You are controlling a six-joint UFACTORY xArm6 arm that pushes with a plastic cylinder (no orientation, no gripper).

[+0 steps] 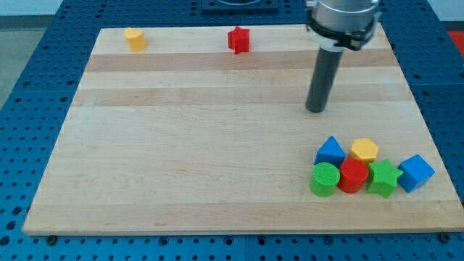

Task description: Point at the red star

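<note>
Red star (pixel 238 39): sits near the view's top edge of the wooden tabletop (pixel 188 145), a little right of the midline, alone and untouched
My tip (pixel 316 109): the dark rod's lower end rests on the board to the view's right of the red star and lower down, well apart from it, with bare wood between
Claw: the arm carries only the straight rod, so there is nothing to read as released or clenched
Arm: its grey collar is cut off by the view's top edge; everything above it is out of sight
Yellow block (pixel 135 38): near the top left corner, shape hard to make out
Cluster at lower right: blue block (pixel 330 152) and yellow hexagon (pixel 365 150) behind; green cylinder (pixel 325 179), red cylinder (pixel 354 175), green star (pixel 384 177) and blue cube (pixel 416 172) in front, packed side by side, the front row partly hiding the back pair
Surround: blue perforated surface (pixel 29 87) frames the board
</note>
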